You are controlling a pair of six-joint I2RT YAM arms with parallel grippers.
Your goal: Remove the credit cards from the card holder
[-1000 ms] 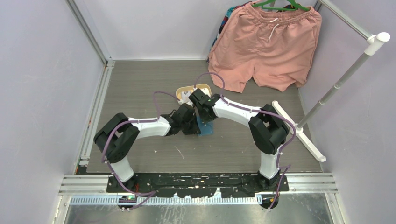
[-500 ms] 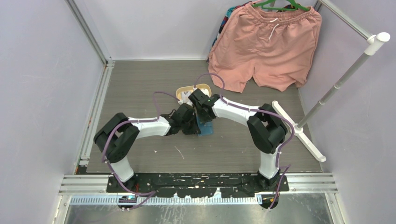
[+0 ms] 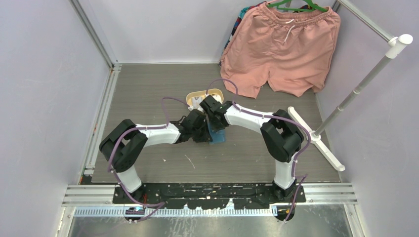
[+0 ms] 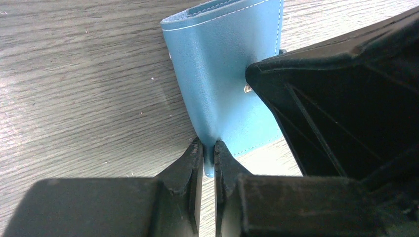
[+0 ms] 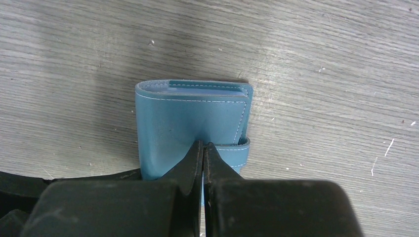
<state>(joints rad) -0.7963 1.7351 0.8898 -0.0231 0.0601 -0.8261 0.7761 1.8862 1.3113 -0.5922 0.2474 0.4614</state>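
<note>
The card holder (image 3: pixel 218 135) is a teal-blue wallet, folded shut, at the middle of the table. My left gripper (image 3: pixel 205 133) is shut on its lower edge; the left wrist view shows the fingertips (image 4: pixel 196 150) pinching the blue leather (image 4: pixel 222 74). My right gripper (image 3: pixel 215 122) comes from above and is shut, its tips (image 5: pixel 203 145) pinching the top flap of the card holder (image 5: pixel 188 113) beside the strap. The right gripper's black body (image 4: pixel 346 98) fills the right of the left wrist view. No credit cards show; they are hidden inside.
A yellow oval tray (image 3: pixel 214 92) stands just behind the grippers, with a whitish thing (image 3: pixel 196 101) in it. Pink shorts (image 3: pixel 281 49) hang at the back right. A white rack foot (image 3: pixel 316 139) and pole (image 3: pixel 365 79) stand at the right.
The right arm's wrist has shifted slightly to the left and front. The left arm and the card holder have barely moved.
</note>
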